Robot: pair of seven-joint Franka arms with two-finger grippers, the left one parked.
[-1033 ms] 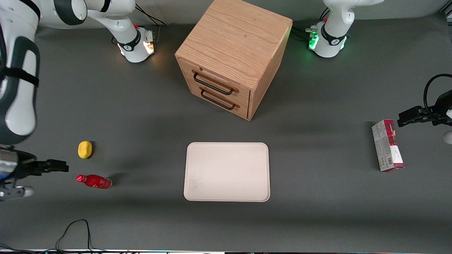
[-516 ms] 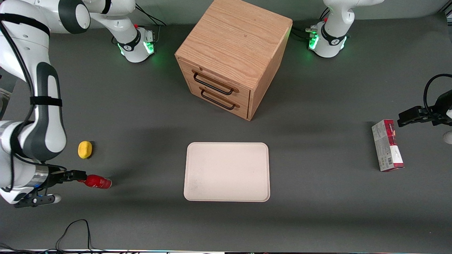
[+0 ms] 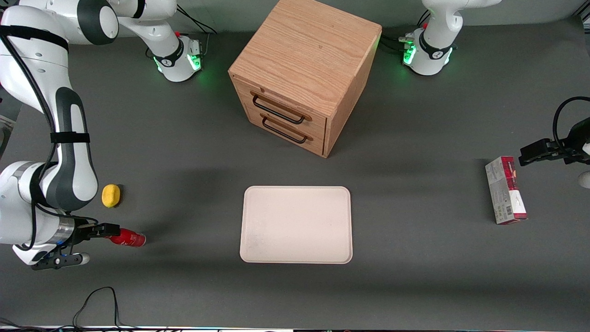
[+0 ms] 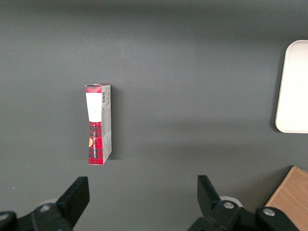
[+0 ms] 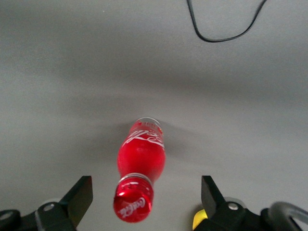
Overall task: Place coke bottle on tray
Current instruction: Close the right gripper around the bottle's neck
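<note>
So compared to a second ago my arm has come well down toward the table, and the gripper [image 3: 102,239] is now right at the cap end of the bottle [image 3: 128,238], where before it was hanging higher up with a clear gap. Bottle itself hasn't budged, it's standing upright on the table [image 3: 184,152] toward the working arm's end, cap pointing at the gripper. On the wrist cam the fingers [image 5: 79,195] are spread wide with the bottle [image 5: 140,166] sitting in the gap between them, cap closest to the camera, and neither finger is touching it, so nothing's grabbed. The lemon [image 3: 110,195] sits near the bottle, a bit farther from the front camera. The tray [image 3: 296,224] is well apart from the bottle, mid-table, in front of the drawer cabinet [image 3: 304,74]. The carton [image 3: 505,190] lies toward the parked arm's end.
</note>
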